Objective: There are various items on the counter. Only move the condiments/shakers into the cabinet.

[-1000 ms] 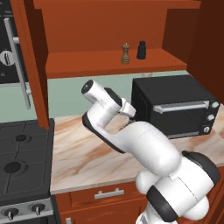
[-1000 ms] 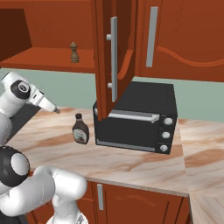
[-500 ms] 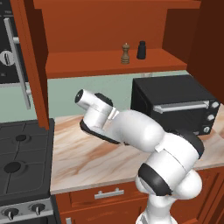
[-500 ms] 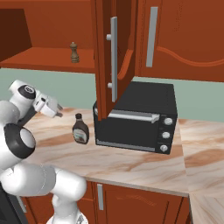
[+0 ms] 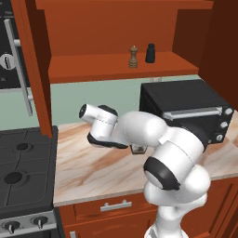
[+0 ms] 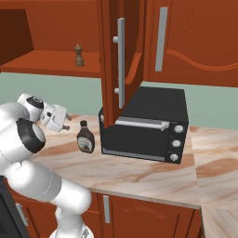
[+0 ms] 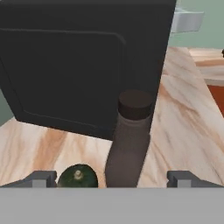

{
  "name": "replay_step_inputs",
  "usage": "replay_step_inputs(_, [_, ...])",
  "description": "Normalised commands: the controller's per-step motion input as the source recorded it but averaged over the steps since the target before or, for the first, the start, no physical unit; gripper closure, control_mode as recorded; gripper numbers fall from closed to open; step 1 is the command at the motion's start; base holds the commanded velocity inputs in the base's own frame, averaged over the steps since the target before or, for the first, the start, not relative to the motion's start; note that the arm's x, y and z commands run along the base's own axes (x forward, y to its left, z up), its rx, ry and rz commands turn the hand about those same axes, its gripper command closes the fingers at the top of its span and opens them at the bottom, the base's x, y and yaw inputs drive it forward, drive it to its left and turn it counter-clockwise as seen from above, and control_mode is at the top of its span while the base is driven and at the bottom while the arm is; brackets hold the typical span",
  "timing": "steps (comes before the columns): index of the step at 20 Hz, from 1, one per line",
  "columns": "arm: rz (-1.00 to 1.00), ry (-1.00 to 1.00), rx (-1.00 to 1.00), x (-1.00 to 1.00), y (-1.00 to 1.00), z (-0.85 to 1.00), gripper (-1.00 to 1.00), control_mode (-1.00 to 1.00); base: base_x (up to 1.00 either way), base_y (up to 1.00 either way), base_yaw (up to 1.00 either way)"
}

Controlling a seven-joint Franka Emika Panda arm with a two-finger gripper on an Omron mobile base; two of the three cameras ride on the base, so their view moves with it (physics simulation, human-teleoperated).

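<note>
1. My tool (image 7: 111, 178) is open, its tips spread wide but still short of the bottle (image 7: 127, 139), not touching it.
2. The bottle (image 6: 85, 136) stands upright on the table (image 6: 139, 172), just left of the black oven (image 6: 146, 123).
3. The green ball (image 7: 78, 176) lies on the table right beside the bottle.
4. The wooden shaker (image 5: 133, 56) and black shaker (image 5: 150, 53) stand on the cabinet (image 5: 116, 32) shelf.
</note>
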Motion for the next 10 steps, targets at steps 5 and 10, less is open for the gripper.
replay_step_inputs(5, [-0.16,-0.06,0.00,0.00,-0.20,-0.11,-1.00,-1.00,0.00,0.00,0.00])
replay_step_inputs(10, [-0.15,0.00,0.00,-0.01,-0.30,0.00,-1.00,-1.00,0.00,0.00,0.00])
